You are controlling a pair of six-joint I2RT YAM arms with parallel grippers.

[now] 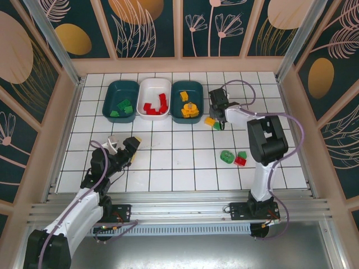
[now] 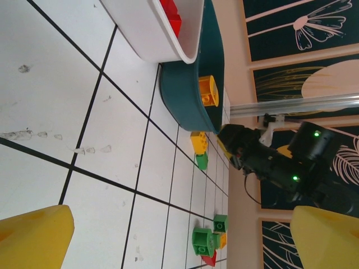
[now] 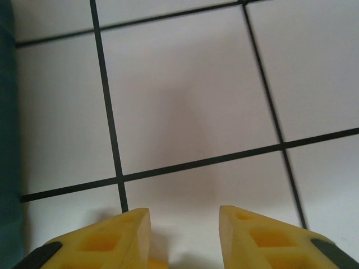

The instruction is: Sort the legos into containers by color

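Right pincer hovers beside the teal tub holding yellow legos.

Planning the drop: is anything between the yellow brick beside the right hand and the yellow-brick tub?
Nothing visible. The yellow brick lies on the tiles off a corner of the right teal tub; the green brick sits on its other side.

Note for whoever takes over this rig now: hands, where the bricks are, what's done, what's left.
Left hand: open, empty.
Right hand: open over bare tile, beside the right dark teal plastic tub.
Done: green plastic bricks in the left dark teal tub, red ones in the white tub, yellow-orange ones in the right tub.
Left: loose yellow brick and green brick by the right hand; green-and-red cluster further from the tubs.
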